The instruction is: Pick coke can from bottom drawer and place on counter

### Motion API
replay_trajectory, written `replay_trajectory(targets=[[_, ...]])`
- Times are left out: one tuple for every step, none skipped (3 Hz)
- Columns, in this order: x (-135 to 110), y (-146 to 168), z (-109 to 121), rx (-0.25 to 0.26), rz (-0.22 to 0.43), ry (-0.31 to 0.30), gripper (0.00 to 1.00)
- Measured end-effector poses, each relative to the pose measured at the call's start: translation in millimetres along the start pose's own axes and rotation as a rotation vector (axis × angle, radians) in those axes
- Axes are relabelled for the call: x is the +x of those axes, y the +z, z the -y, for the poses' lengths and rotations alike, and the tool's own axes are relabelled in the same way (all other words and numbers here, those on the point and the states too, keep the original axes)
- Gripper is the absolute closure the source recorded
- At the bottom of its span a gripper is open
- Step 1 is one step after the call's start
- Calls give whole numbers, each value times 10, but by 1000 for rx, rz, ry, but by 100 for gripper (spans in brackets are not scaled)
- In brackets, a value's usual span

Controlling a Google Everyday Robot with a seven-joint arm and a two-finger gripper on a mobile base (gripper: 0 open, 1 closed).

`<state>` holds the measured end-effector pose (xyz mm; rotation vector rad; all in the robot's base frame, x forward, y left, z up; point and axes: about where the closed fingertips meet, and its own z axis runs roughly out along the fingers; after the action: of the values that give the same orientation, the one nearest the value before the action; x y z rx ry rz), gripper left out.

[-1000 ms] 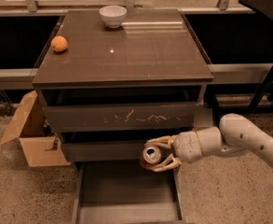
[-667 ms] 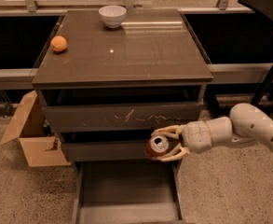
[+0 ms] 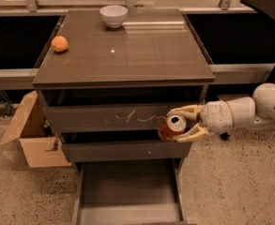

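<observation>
The red coke can [image 3: 171,127] with its silver top is held tilted in front of the right end of the scratched upper drawer front. My gripper [image 3: 183,123] comes in from the right and is shut on the can, one finger above it and one below. The bottom drawer [image 3: 127,193] is pulled out below, its tray interior bare. The counter [image 3: 127,50] is the glossy dark top slab above the can.
An orange [image 3: 59,43] lies at the counter's left edge and a white bowl [image 3: 113,15] at its back. An open cardboard box [image 3: 31,137] stands on the floor to the left. My white arm [image 3: 254,111] reaches in from the right.
My gripper has lifted the coke can up and to the right, from in front of the middle drawer to the level of the upper drawer front.
</observation>
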<state>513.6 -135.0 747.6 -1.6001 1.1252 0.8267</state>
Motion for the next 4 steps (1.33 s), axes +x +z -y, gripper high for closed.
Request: replay_trajectory(targets=[[-83,-180,192,-4,-92,-41,100],[-106,-202,219,-2,-94,-46,100],[-326,-407,474,14,-110,-83,100],[-606,-630,786,27,-112,-140,100]])
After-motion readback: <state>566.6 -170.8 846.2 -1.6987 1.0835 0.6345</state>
